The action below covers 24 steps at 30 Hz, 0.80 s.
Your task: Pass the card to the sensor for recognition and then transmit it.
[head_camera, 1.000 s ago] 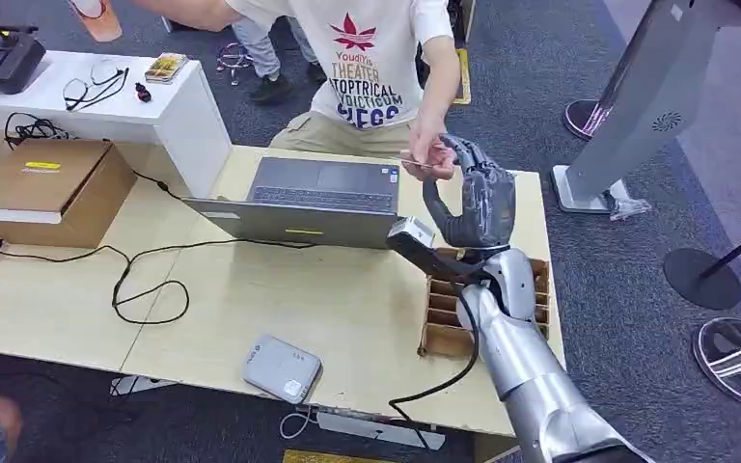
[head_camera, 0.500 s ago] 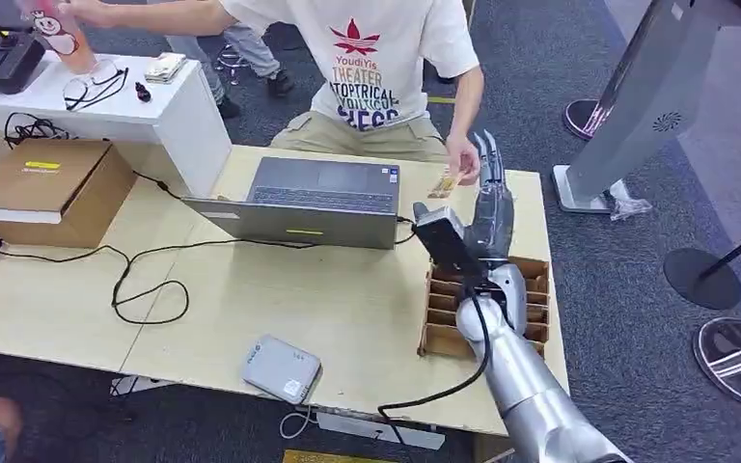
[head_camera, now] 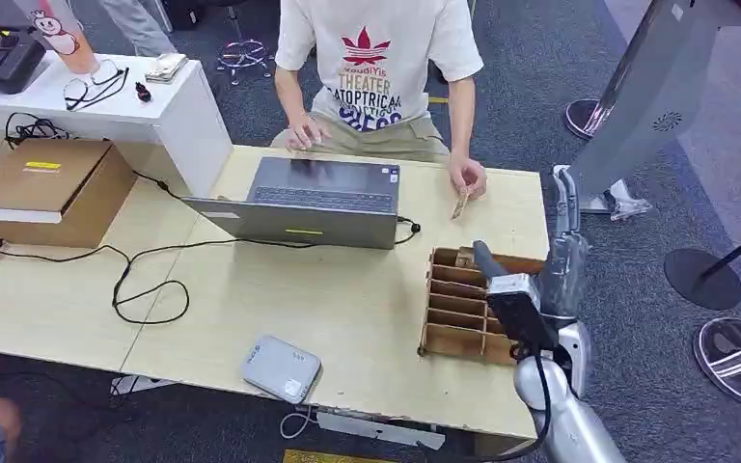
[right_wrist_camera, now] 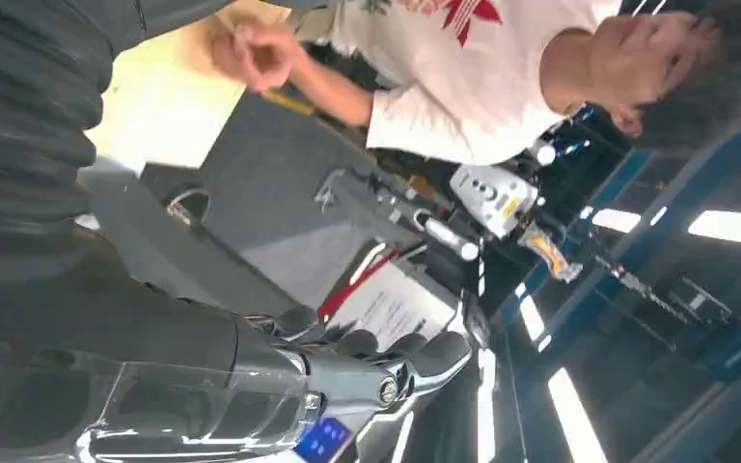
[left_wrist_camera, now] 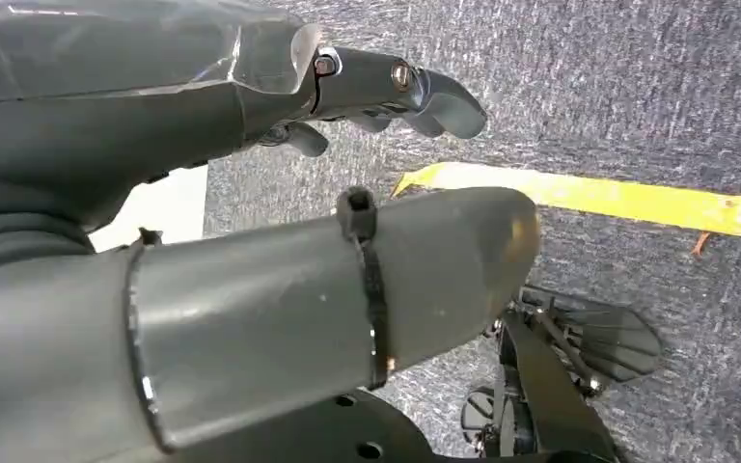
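1. From the head view: right robot hand (head_camera: 564, 253) raised at the counter (head_camera: 347, 299) edge beside the wooden divider tray (head_camera: 463, 309), fingers straight, apart, holding nothing.
2. Card (head_camera: 459, 206) pinched in a person's hand (head_camera: 468, 178), just above the counter near the laptop (head_camera: 314, 201).
3. From the left wrist view: left robot hand (left_wrist_camera: 251, 193) over grey carpet and a yellow floor stripe (left_wrist_camera: 598, 198), fingers extended, empty.
4. Shirt print partly legible: "THEATER".
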### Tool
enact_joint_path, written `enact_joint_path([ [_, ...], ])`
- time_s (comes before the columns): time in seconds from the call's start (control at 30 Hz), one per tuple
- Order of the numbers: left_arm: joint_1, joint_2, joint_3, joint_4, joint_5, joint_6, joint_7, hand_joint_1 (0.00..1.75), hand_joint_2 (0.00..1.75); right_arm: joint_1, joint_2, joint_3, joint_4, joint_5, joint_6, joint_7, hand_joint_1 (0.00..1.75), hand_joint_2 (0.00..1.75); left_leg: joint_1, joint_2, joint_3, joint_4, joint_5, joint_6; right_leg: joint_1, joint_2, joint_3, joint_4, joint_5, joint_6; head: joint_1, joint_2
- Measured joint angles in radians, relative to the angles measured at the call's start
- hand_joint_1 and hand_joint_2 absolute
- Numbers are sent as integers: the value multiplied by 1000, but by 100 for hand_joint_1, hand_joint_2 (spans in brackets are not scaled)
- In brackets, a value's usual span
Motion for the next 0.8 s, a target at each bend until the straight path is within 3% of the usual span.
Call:
enact_joint_path([
  [0.3, 5, 2, 24, 0, 23, -7, -4, 0, 0, 163, -61, -47, -125, 120, -2, 45, 0, 175, 0, 0, 0, 0, 0, 0, 0, 0, 0, 0, 0, 0, 0, 0],
  [0.53, 8, 2, 26, 0, 27, -6, -4, 0, 0, 191, -66, -57, -138, 142, -5, 54, 0, 175, 0, 0, 0, 0, 0, 0, 0, 0, 0, 0, 0, 0, 0, 0],
  [0.6, 11, 2, 30, 0, 29, -3, -4, 0, 0, 268, -82, -94, -162, 216, -30, 74, 3, 175, 0, 0, 0, 0, 0, 0, 0, 0, 0, 0, 0, 0, 0, 0],
  [0.8, 12, 2, 41, 0, 33, 0, -4, 0, 0, 334, -109, -126, -166, 285, -66, 98, 12, 175, 0, 0, 0, 0, 0, 0, 0, 0, 0, 0, 0, 0, 0, 0],
])
